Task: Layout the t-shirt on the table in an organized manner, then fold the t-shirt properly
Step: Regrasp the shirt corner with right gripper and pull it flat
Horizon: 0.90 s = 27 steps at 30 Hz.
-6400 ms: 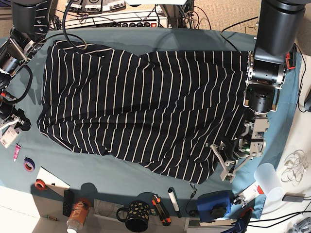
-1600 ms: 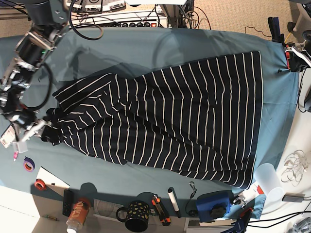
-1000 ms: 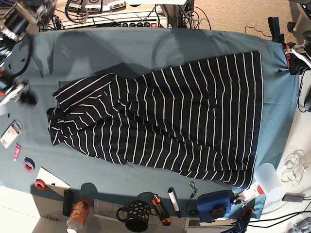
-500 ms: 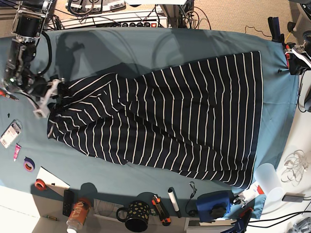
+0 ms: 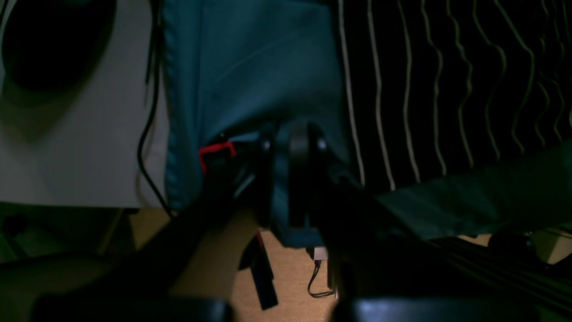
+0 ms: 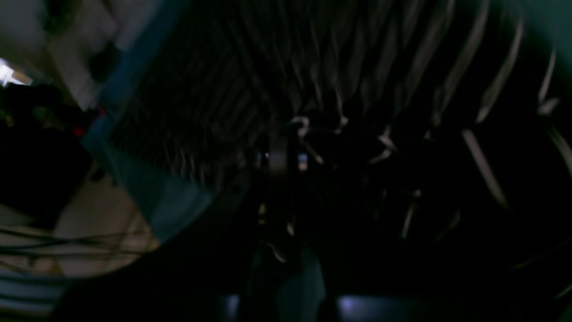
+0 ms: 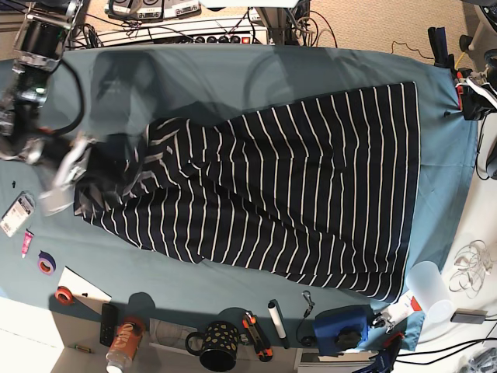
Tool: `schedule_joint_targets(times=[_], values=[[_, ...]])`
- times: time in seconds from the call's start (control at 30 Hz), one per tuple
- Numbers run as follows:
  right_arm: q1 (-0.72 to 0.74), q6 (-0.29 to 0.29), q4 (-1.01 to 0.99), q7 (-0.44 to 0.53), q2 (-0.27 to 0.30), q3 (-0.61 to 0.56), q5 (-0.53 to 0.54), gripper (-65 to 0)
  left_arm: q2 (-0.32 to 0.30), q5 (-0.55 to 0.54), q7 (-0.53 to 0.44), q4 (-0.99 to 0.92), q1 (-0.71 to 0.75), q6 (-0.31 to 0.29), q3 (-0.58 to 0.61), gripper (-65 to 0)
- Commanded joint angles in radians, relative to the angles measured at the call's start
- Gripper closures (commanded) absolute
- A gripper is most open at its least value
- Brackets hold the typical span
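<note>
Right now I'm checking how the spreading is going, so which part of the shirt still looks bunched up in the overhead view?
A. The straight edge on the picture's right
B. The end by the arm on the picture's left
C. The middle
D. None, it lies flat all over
B: the shirt is crumpled and raised at the right gripper, which has shut on it, while its right-hand edge lies straight on the table.

Motion blur smears the right claw point(image 7: 66, 167) and sleeve point(image 7: 116, 167).
</note>
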Motion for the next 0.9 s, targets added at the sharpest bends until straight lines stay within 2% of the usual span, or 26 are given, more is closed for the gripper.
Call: schedule_joint_targets(times=[0.0,0.23,0.37,0.47,0.53,0.7,0.87], values=[[0.016,0.001,0.031,0.015,0.024,0.029,0.021,0.0,-0.019,-0.014,-0.021,0.016,0.002,-0.003,-0.008,-4.7],[0.008,0.001,0.047,0.015,0.023,0.143,0.021,0.0,-0.019,-0.026,-0.018,0.016,0.002,-0.004,-0.008,-4.7],[-0.001,0.001,0.047,0.015,0.024,0.187,0.021,0.0,-0.007,-0.100,-0.018,0.016,0.002,-0.010,-0.008,-4.7],[-0.024,0.001,0.047,0.015,0.024,0.200,0.021,0.0,0.031,-0.148,-0.016,0.016,0.003,-0.092,-0.008,-4.7],[-0.050,0.001,0.047,0.015,0.023,0.200,0.021,0.0,0.065,-0.171,-0.010,0.016,0.003,-0.114,-0.008,-4.7],[-0.097,0.001,0.047,0.015,0.001,0.200,-0.014,0.0,0.152,-0.175,-0.011,0.016,0.003,-0.135,-0.008,-4.7],[-0.106,0.001,0.047,0.015,-0.031,0.200,0.017,0.0,0.192,-0.175,-0.011,0.016,0.003,-0.135,-0.008,-4.7]])
